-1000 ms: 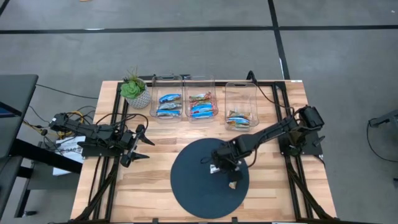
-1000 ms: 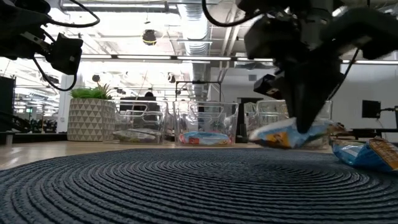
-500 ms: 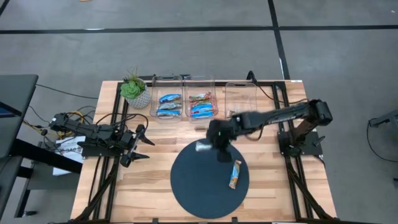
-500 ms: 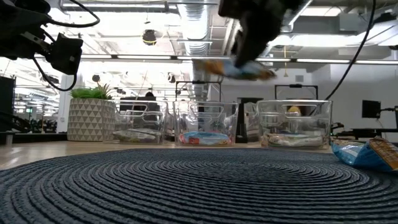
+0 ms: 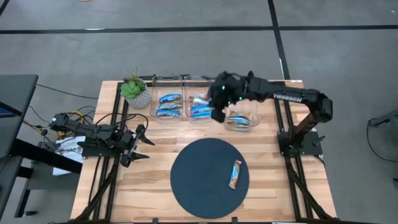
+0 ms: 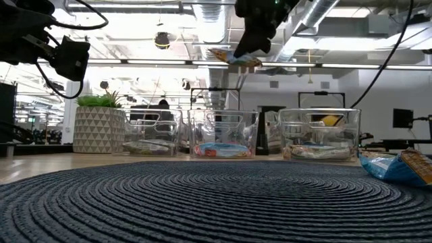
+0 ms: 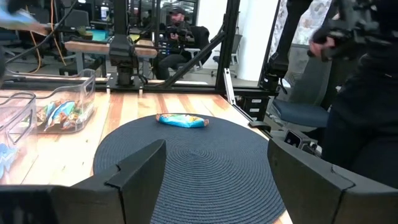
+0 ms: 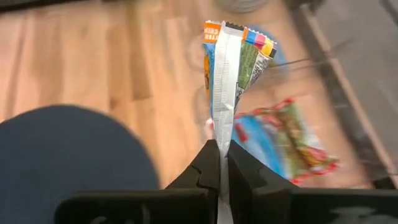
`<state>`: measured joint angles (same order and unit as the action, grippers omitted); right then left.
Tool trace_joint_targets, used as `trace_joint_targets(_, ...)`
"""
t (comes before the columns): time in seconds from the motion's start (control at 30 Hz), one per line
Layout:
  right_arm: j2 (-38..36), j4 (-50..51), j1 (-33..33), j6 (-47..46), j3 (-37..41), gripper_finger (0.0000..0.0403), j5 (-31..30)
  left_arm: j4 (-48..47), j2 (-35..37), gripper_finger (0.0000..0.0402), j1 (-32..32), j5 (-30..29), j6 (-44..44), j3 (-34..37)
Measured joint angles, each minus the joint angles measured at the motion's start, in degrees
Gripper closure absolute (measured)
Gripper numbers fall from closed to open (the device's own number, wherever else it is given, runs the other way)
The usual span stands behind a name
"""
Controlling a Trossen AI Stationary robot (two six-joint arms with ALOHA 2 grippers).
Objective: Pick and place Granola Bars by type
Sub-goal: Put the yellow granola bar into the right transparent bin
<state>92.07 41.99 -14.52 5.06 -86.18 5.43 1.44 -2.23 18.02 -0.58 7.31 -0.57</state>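
The right gripper (image 8: 219, 163) pinches a bar (image 8: 233, 65) by its edge above the middle bin (image 5: 200, 106), at twelve o'clock from the mat (image 5: 209, 177). That thin hold could slip, dropping the bar outside. The left gripper (image 5: 138, 144) waits, fingers apart.

Right pincer (image 8: 219, 163) clamped shut, arm stretched out high; left arm parked.
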Motion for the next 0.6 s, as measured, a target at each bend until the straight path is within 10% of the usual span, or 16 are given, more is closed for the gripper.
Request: trace_joint_targets(0.6,0.04,11.72,-17.39,5.36,-2.00,0.0402,-2.80,0.01,-0.01,0.0127,0.00,0.00,0.02,0.01)
